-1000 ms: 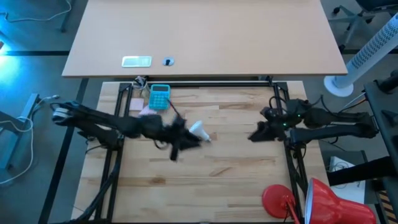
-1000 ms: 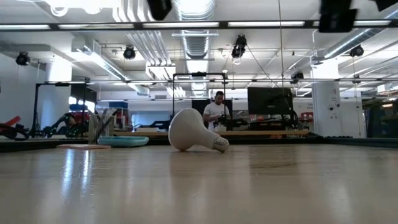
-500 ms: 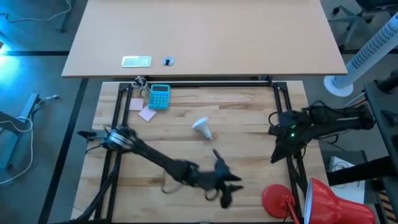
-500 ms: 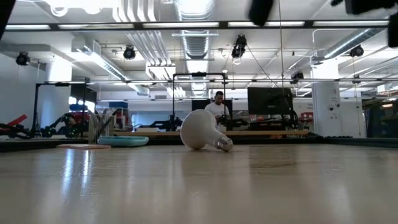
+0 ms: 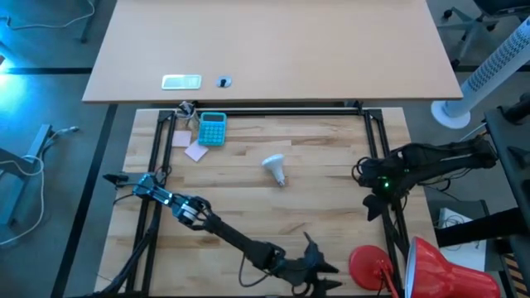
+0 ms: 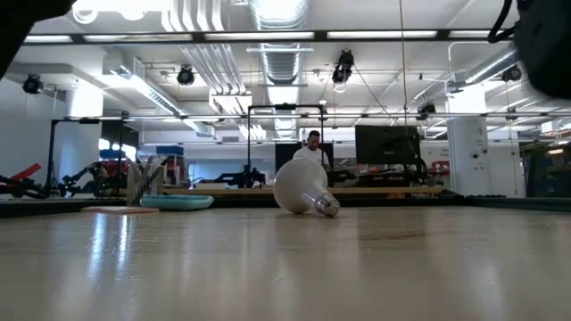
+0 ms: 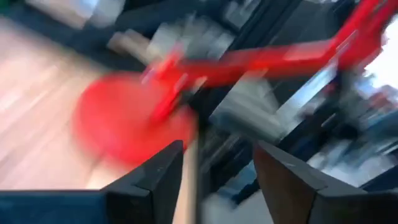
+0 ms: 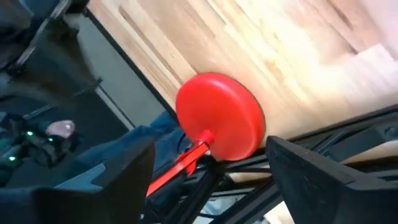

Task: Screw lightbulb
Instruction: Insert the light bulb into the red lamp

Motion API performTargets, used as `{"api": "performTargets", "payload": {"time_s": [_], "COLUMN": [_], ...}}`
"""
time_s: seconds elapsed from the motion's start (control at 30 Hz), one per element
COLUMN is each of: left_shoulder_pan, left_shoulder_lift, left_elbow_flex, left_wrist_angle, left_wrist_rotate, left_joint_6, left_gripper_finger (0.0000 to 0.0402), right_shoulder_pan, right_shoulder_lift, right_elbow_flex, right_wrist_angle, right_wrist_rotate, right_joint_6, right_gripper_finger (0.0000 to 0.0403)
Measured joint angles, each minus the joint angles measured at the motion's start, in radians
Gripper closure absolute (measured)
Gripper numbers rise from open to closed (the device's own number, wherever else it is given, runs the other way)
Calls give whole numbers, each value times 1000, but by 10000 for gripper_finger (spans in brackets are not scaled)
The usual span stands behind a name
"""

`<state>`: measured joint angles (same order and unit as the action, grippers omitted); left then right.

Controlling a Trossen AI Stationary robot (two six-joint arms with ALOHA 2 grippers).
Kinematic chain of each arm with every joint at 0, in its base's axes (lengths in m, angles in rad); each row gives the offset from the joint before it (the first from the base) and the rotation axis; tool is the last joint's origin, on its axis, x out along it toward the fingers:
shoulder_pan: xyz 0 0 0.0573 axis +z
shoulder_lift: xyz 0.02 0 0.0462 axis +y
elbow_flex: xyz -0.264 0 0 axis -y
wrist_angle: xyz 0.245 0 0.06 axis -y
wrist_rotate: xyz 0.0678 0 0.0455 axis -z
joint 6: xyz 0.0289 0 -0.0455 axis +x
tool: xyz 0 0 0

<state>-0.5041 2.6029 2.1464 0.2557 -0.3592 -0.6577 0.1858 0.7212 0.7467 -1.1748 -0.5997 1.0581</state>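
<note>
The white lightbulb (image 5: pixel 274 167) lies on its side mid-table, dome and screw neck (image 6: pixel 326 206) both resting on the wood; no gripper touches it. The red desk lamp stands at the near right corner, with its round base (image 5: pixel 365 266) on the table and its cone shade (image 5: pixel 447 269) beyond the edge. My left gripper (image 5: pixel 319 270) is open near the front edge, just left of the lamp base (image 7: pixel 127 127). My right gripper (image 5: pixel 372 209) hangs open at the right edge, above and beyond the lamp base (image 8: pixel 219 116).
A blue calculator (image 5: pixel 213 129) and pink notes (image 5: pixel 196 151) lie at the far left of the table. Black frame rails (image 5: pixel 387 223) run along the table's sides. A second table (image 5: pixel 273 50) stands behind, and a white fan (image 5: pixel 497 66) to the right.
My left gripper has swept from beside the lightbulb toward the near edge and right, ending by the lamp base. The lightbulb has rolled a little to the right and turned on the table. My right gripper has drawn back toward the right edge and the near side.
</note>
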Motion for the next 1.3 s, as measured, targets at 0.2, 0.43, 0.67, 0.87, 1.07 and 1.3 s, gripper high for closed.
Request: {"api": "performTargets", "payload": {"time_s": [0.2,0.43,0.67,0.87,1.07,1.3], "left_shoulder_pan": [7,23,3,-39,-65,-109], "left_shoulder_lift": [-38,-41,-143,-381,-650,-828], "left_elbow_flex": [-70,-81,-101,-308,-728,-1051], "left_wrist_angle": [10,-34,-279,-365,-187,162], "left_wrist_rotate": [-50,-81,-106,-201,-201,-218], "left_joint_6": [238,244,151,140,119,182], "left_gripper_finger": [176,172,173,173,173,173], "right_shoulder_pan": [9,88,175,278,338,352], "right_shoulder_lift": [1,122,226,258,359,457], "right_elbow_flex": [0,-2,2,-4,-9,-16], "right_wrist_angle": [15,65,87,126,209,268], "right_wrist_rotate": [43,-9,-85,-80,-117,-174], "right_joint_6": [-77,-23,133,308,486,578], "right_gripper_finger": [96,100,100,100,100,100]}}
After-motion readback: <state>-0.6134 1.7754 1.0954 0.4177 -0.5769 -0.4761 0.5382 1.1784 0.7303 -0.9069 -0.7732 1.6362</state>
